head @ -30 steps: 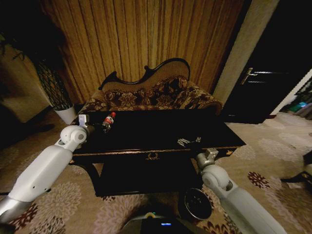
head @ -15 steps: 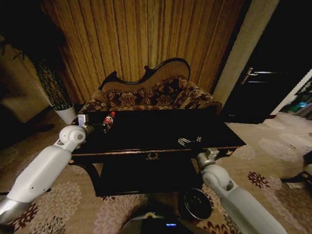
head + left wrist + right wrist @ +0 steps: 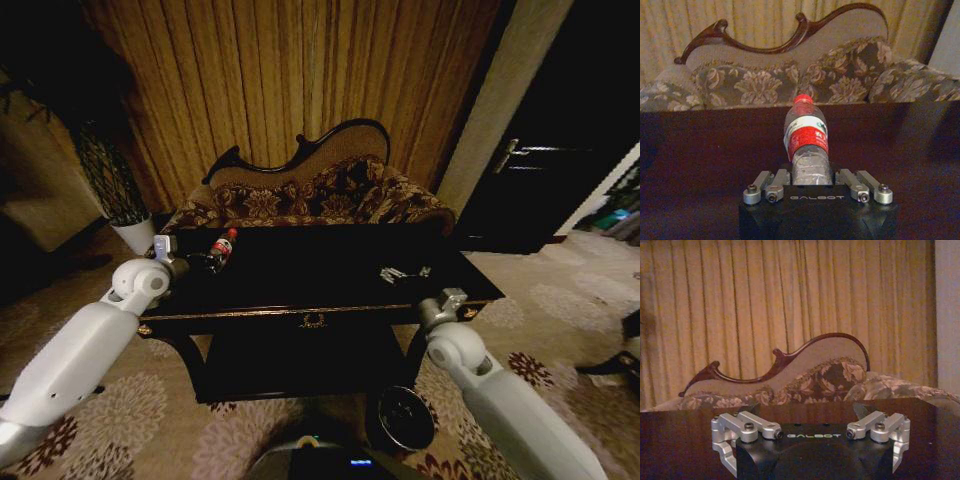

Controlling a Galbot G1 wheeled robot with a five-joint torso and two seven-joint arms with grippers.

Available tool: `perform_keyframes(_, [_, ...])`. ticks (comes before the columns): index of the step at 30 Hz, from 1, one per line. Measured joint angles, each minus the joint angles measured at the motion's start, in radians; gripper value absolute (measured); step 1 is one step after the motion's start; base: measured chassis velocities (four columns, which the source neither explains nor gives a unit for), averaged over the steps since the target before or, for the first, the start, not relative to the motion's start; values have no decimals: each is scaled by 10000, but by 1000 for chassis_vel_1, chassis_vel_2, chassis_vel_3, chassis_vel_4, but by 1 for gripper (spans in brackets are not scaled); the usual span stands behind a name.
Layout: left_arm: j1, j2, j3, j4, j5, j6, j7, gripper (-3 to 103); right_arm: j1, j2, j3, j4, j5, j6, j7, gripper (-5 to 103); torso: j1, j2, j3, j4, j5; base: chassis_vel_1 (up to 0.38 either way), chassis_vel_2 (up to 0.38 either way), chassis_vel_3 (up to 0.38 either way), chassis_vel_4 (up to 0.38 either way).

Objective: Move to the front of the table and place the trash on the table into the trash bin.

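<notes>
Black table (image 3: 300, 270) before a floral sofa (image 3: 310, 195), robot at its front.
The bottle (image 3: 806, 142) is held just above the table's left end, cap pointing away, base gripped by the left gripper (image 3: 810, 175); right gripper (image 3: 810, 427) spread, empty.

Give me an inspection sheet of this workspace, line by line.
Surface: glossy black table, gold edge trim.
Job's things: bottle with red cap held above the table's left; trash bin on the floor at the front right.
Clutter: nothing seen.
Grippers: left gripper closed on the bottle's base; right gripper open at the table's front right edge.
Cables: nothing seen.
Surroundings: floral sofa, curtains, patterned carpet, white plant pot.
</notes>
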State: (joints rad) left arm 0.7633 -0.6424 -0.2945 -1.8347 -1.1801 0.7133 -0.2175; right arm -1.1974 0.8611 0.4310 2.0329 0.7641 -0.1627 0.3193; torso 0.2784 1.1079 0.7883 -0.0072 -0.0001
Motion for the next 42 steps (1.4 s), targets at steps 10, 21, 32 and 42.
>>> perform_keyframes(10, [1021,450,-1428,-838,71,-3,283,34,332,-325,214,-27,510,-96,165,100,0,0,0,1,1,0,0,0,0])
perform_keyframes(21, [3088,873,-3126,-1693,2449,-3115,1606,34,-71,-248,578,657,739,-96,183,100,0,0,-1,1,-1,0,0,0,0])
perform_keyframes(32, [3721,1323,-3727,-1926,3959,-6210,3497,34,-392,-183,701,1388,873,-111,216,100,-1,0,-1,1,0,0,0,0,0])
perform_keyframes(42, [3097,1570,-2217,-2190,4992,-7845,3985,34,-206,-401,244,2074,1839,-300,578,100,-1,0,-1,0,-1,0,0,0,0])
